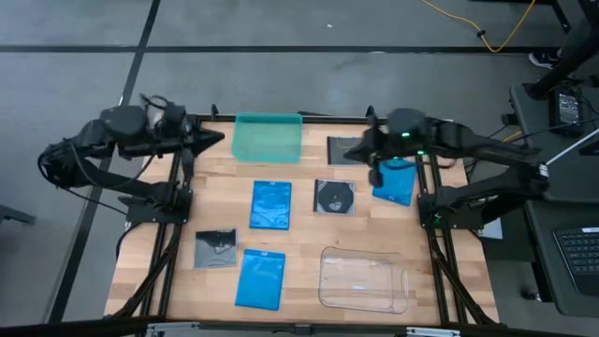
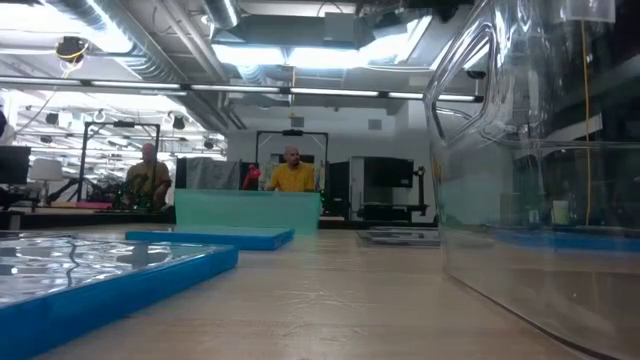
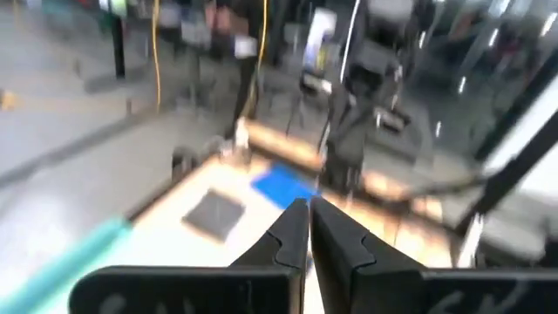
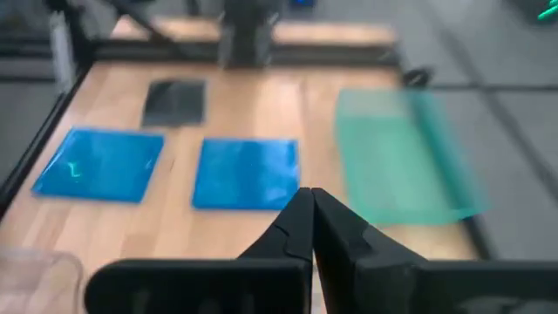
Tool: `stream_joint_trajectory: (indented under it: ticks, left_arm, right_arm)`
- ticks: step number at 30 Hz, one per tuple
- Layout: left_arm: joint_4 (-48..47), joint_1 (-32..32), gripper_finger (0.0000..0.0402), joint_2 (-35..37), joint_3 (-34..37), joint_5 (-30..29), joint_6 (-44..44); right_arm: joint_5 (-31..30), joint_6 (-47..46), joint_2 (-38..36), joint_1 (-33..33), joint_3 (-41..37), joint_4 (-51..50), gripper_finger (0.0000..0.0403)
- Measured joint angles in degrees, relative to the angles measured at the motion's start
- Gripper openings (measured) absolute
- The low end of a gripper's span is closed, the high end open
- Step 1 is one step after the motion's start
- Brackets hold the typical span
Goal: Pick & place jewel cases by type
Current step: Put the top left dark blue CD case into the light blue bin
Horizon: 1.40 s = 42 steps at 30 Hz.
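In the high view, three bright blue jewel cases lie flat on the wooden table: one mid-table (image 1: pixel 270 204), one near the front (image 1: pixel 260 278), one at the right (image 1: pixel 394 181) partly under the right arm. Three dark ones lie flat too: one with a disc (image 1: pixel 334 197), one front left (image 1: pixel 215 248), one far right (image 1: pixel 342 148) beside the right gripper. My left gripper (image 1: pixel 218 140) hovers shut at the far left, left of the teal tray (image 1: pixel 267 138). My right gripper (image 1: pixel 354 153) hovers shut to that tray's right. The wrist views show both pairs of fingertips together: left gripper (image 3: pixel 308 209), right gripper (image 4: pixel 311 201).
A larger clear plastic tray (image 1: pixel 363 278) sits at the front right and fills the right of the low view, clear tray (image 2: pixel 540 200). The teal tray stands at the far middle edge. Bare wood lies between the cases. People show in the room behind the table (image 2: pixel 292 172).
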<state>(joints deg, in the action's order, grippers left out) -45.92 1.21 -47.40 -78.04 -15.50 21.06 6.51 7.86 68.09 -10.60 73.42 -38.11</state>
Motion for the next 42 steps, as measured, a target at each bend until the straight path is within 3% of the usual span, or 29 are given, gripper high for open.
stream_joint_trajectory:
  ticks: [5, 7, 10, 17, 23, 31, 42]
  left_arm:
    - [-17.6, 0.0, 0.0012, -3.2, 0.8, 0.0, 6.6]
    - [-22.8, 0.0, 0.0013, -3.2, 5.1, -1.0, 8.6]
    - [-22.4, 0.1, 0.0013, -1.4, 14.9, -2.9, 12.2]
    - [-7.5, 1.7, 0.0013, 2.5, 40.2, 2.9, 17.2]
    - [12.2, 3.5, 0.0013, 1.4, 53.9, 9.0, 18.0]
    - [24.2, 5.5, 0.0013, -2.9, 60.8, 12.2, 20.2]
    - [36.5, 5.4, 0.0013, -16.9, 61.3, 14.1, 20.4]
  right_arm:
    - [1.2, -1.6, 8.0, -0.5, -5.9, 5.1, 0.0008]
    - [1.1, -1.8, 11.1, -0.5, -8.4, 10.5, 0.0008]
    - [1.5, -1.8, 16.8, -0.1, -10.5, 16.3, 0.0008]
    - [5.2, -4.9, 29.3, 0.3, -9.9, 21.8, 0.0008]
    - [5.3, -8.4, 37.6, 1.0, -7.5, 23.6, 0.0008]
    - [5.2, -11.2, 44.9, 1.8, -7.3, 27.1, 0.0008]
    - [5.6, -11.9, 47.2, 1.8, -7.2, 30.5, 0.0008]
